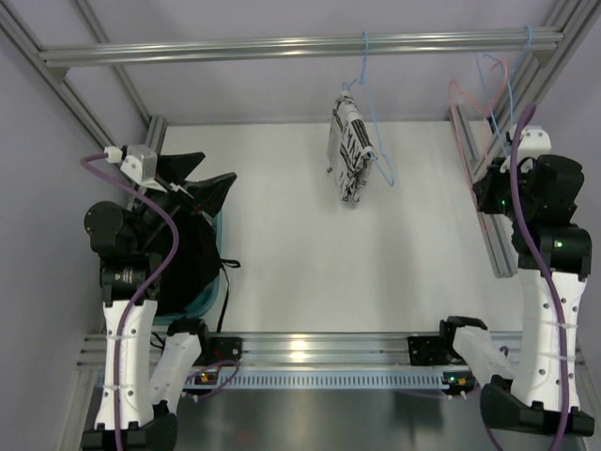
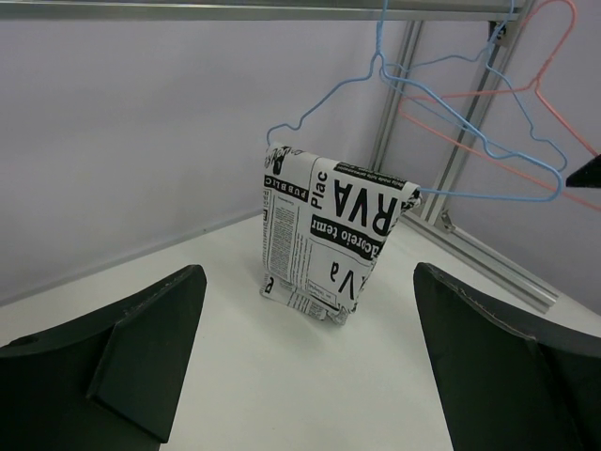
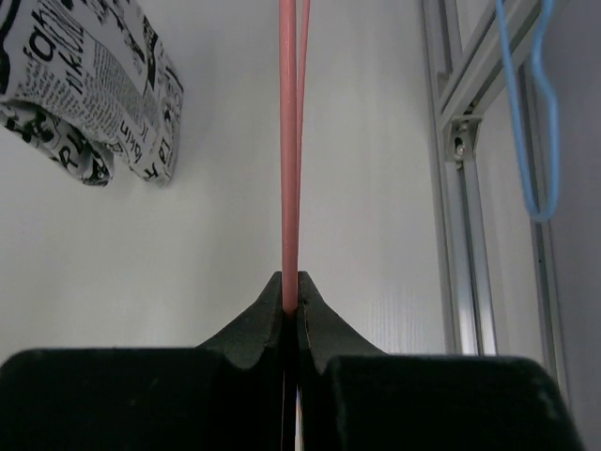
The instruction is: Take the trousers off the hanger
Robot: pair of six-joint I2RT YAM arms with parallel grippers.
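The black trousers [image 1: 192, 258] lie bunched at the left, under my left arm, in a teal bin [image 1: 221, 287]. My left gripper [image 1: 199, 177] is open and empty above them; in the left wrist view it [image 2: 310, 376] faces the back wall with its fingers wide apart. The pink-red wire hanger [image 1: 463, 105] is at the far right with nothing on it. My right gripper [image 1: 488, 188] is shut on its wire. In the right wrist view the hanger [image 3: 289, 141] rises straight up from the closed fingertips of the right gripper [image 3: 291, 287]. The hanger also shows in the left wrist view [image 2: 526, 94].
A black-and-white patterned garment [image 1: 351, 150] hangs on a light blue hanger [image 1: 376, 113] from the top rail [image 1: 282, 47]. It also shows in the wrist views [image 2: 329, 235] [image 3: 94, 94]. Another blue hanger [image 3: 540, 113] hangs by the right frame post [image 1: 484, 216].
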